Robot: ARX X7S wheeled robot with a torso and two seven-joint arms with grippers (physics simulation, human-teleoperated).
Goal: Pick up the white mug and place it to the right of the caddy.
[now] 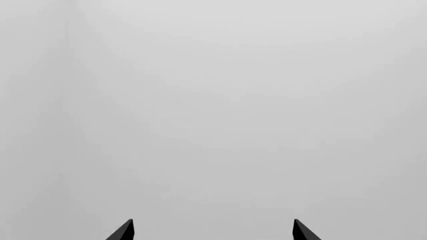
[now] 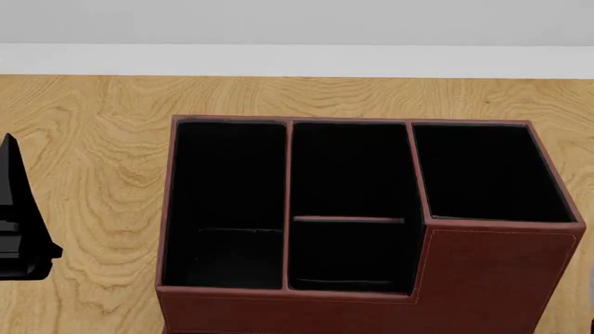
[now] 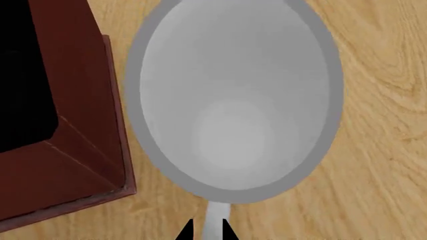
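Left arm: a black part of it (image 2: 21, 229) shows at the head view's left edge, over bare wood and apart from the caddy's left wall.
Left gripper (image 1: 213, 231): only two dark fingertips (image 1: 123, 232) show in its wrist view, set wide apart with nothing between them; beyond them is plain pale grey.
Table (image 2: 93, 139): light wood grain, bare to the left of the caddy and in a strip behind it.
Caddy (image 2: 483, 278): reddish-brown box with black-lined compartments, filling the middle and right of the head view; its right section stands taller than the rest.
Room at right: the caddy's right wall reaches almost to the head view's edge, so little table shows there.
White mug (image 3: 233, 100): seen from above in the right wrist view, upright on the wood just beside the caddy's corner, with a narrow gap between them.
Right gripper (image 3: 207, 231): its dark tips sit close on either side of the mug's handle (image 3: 213, 222); whether they press it I cannot tell.
Wall (image 2: 297, 28): pale grey behind the table's far edge.
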